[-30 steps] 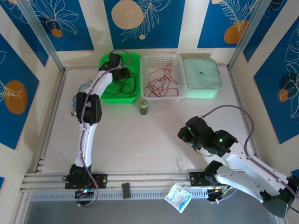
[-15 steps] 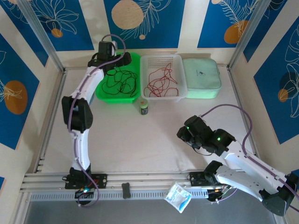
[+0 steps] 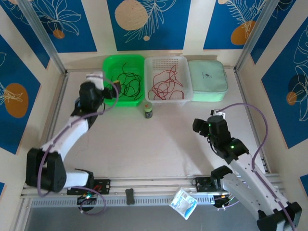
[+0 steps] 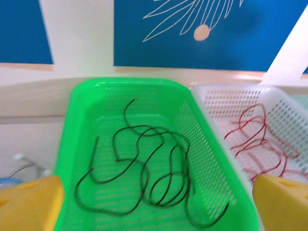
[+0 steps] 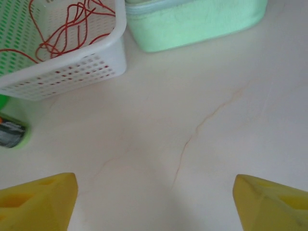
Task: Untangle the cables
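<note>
Loose black cables (image 3: 127, 84) lie in the green basket (image 3: 109, 61), and in the left wrist view they (image 4: 149, 173) curl across its floor. Red cables (image 3: 165, 84) lie in the white basket (image 3: 188, 91) beside it; they also show in the left wrist view (image 4: 260, 139) and the right wrist view (image 5: 67, 26). My left gripper (image 3: 108, 86) hangs at the green basket's left front corner, open and empty (image 4: 156, 204). My right gripper (image 3: 204, 122) is over bare table at the right, open with nothing between its fingers (image 5: 155, 202).
A mint-green lidded box (image 3: 208, 79) stands right of the white basket. A small green-capped jar (image 3: 148, 110) sits in front of the baskets. A plastic packet (image 3: 183, 203) lies on the front rail. Something blue (image 4: 7, 183) lies left of the green basket.
The left arm has drawn back from over the green basket to its left front corner, its gripper opening. The right gripper has turned toward the baskets and opened wider.
</note>
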You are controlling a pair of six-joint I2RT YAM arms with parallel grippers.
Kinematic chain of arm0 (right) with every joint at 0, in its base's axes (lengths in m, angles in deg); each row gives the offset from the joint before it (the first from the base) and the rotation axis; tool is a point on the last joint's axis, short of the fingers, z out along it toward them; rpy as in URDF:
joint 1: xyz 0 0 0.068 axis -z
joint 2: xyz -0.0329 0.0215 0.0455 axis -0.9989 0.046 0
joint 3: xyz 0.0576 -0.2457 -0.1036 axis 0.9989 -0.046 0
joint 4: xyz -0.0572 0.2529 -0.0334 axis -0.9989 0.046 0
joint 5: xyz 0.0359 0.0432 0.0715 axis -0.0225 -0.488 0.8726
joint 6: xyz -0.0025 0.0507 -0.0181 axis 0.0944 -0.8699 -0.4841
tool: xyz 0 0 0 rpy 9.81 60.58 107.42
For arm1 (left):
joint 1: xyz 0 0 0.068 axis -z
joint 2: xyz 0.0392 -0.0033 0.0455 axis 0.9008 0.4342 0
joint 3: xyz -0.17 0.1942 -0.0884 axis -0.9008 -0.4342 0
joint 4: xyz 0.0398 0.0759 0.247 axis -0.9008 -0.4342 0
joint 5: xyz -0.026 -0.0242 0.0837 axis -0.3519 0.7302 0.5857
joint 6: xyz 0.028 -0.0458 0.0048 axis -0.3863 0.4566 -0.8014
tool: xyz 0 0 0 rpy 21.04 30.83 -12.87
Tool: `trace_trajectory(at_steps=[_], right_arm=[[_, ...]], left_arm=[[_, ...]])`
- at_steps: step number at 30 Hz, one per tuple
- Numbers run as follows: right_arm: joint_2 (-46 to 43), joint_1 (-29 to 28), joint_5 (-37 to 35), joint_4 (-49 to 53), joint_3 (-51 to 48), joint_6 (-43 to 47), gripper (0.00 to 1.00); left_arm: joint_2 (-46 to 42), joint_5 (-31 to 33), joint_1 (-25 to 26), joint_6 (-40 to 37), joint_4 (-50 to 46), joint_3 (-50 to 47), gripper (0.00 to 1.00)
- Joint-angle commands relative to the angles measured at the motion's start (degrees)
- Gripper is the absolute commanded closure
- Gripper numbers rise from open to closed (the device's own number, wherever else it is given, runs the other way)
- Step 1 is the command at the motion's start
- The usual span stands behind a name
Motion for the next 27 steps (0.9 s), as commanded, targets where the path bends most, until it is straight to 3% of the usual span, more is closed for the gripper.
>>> trace_trajectory(at_steps=[1, 3, 5, 8, 11, 14, 17, 19, 20, 21, 22, 23, 27], right_arm=[[1.1, 4.05, 2.46, -24.14, -9.71, 19.79, 0.18], [3.34, 7.97, 5.69, -37.33, -15.52, 22.59, 0.19], [7.98, 13.34, 9.59, -45.58, -17.91, 18.83, 0.19], [17.77, 19.35, 15.03, -54.11, -18.24, 15.77, 0.19], [26.32, 20.79, 18.15, -64.2, -17.34, 17.66, 0.18], [34.84, 21.43, 20.99, -78.44, -17.84, 21.14, 0.17], [42.82, 23.0, 25.44, -83.08, -16.26, 21.32, 0.17], [50.39, 23.19, 27.1, -92.49, -16.2, 21.09, 0.15], [49.63, 23.42, 28.14, -88.13, -14.61, 21.3, 0.15], [46.9, 23.95, 29.21, -77.63, -11.24, 21.78, 0.14], [47.75, 24.48, 30.01, -72.68, -8.18, 21.32, 0.13], [49.56, 23.85, 31.09, -75.08, -8.06, 21.87, 0.05], [48.68, 23.62, 30.88, -71.77, -7.27, 22.76, 0.01]], left_arm=[[-5.75, 12.09, -0.56, -7.66, 17.24, -14.46, 0.0], [-8.63, 22.61, -0.86, -5.94, 13.78, -18.8, 0.0], [-9.96, 24.47, -1.07, -7.66, 14.55, -23.69, 0.0], [-5.06, 25.83, -1.81, -8.03, 28.21, -31.62, 0.0], [5.77, 25.85, -2.75, -9.43, 43.09, -34.42, 0.0], [15.55, 19.4, -4.71, -9.7, 53.31, -34.08, 0.0], [14.26, 13.32, -5.26, -9.86, 41.82, -30.22, 0.0], [20.01, 10.77, -5.88, -11.09, 46.92, -28.8, 0.0], [18.21, 10.41, -6.01, -10.19, 41.23, -27.79, 0.0], [16.6, 9.61, -6.66, -9.19, 35.17, -26.2, 0.0], [18.02, 9.59, -7.28, -9.05, 35.89, -24.91, 0.0], [18.51, 9.72, -7.22, -9.36, 38.96, -26.0, 0.0], [17.98, 10.23, -7.24, -8.74, 39.39, -26.99, 0.0]])
